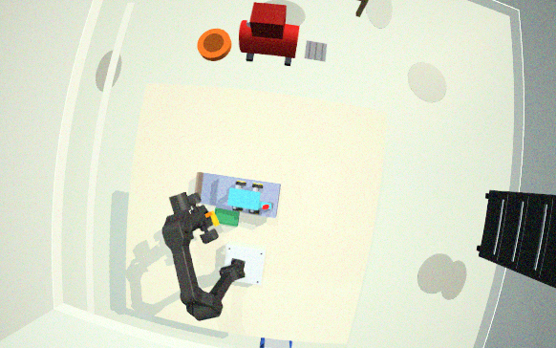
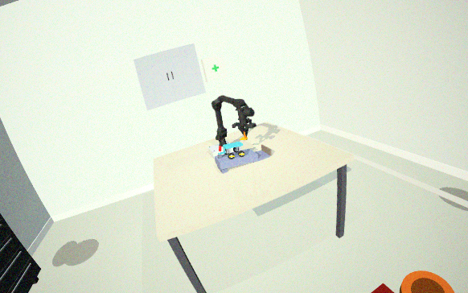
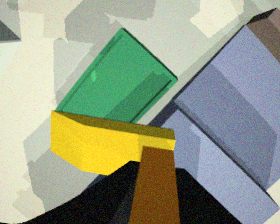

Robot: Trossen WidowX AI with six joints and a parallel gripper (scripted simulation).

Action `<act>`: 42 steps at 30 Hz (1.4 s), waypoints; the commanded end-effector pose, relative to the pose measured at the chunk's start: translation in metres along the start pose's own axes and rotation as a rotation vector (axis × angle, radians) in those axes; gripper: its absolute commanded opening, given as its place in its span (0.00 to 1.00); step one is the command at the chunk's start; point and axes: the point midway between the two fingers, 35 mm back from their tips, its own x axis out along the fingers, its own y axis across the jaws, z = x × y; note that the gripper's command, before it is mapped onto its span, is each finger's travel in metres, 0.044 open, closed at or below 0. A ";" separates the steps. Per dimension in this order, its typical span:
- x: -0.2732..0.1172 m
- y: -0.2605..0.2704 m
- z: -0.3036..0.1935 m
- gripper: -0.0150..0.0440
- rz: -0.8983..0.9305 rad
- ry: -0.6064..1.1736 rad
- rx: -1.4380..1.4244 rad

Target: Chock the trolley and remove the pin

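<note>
My gripper is shut on the chock's orange handle, which looks brown in the wrist view. The yellow chock hangs in the air beside the near end of the green tray, off the ramp's side. The tray shows nothing in it. The cyan trolley stands on the blue-grey ramp. The red-headed stop pin stands at its uphill end. No chock is at its wheels. The trolley is outside the wrist view.
A brown end board closes the ramp's downhill end. The arm's white base plate lies on the table on the tray's side of the ramp. The pale table carries all of these.
</note>
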 end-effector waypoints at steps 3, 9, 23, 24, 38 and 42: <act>0.000 -0.001 0.000 0.25 0.012 0.017 -0.222; 0.000 -0.001 0.001 0.25 0.025 0.028 -0.440; 0.000 -0.002 0.002 0.25 0.064 0.047 -0.948; 0.000 -0.002 0.002 0.25 0.066 0.048 -0.967; 0.004 -0.018 -0.006 0.25 0.065 0.049 -0.973; 0.005 -0.025 -0.011 0.25 0.065 0.050 -0.973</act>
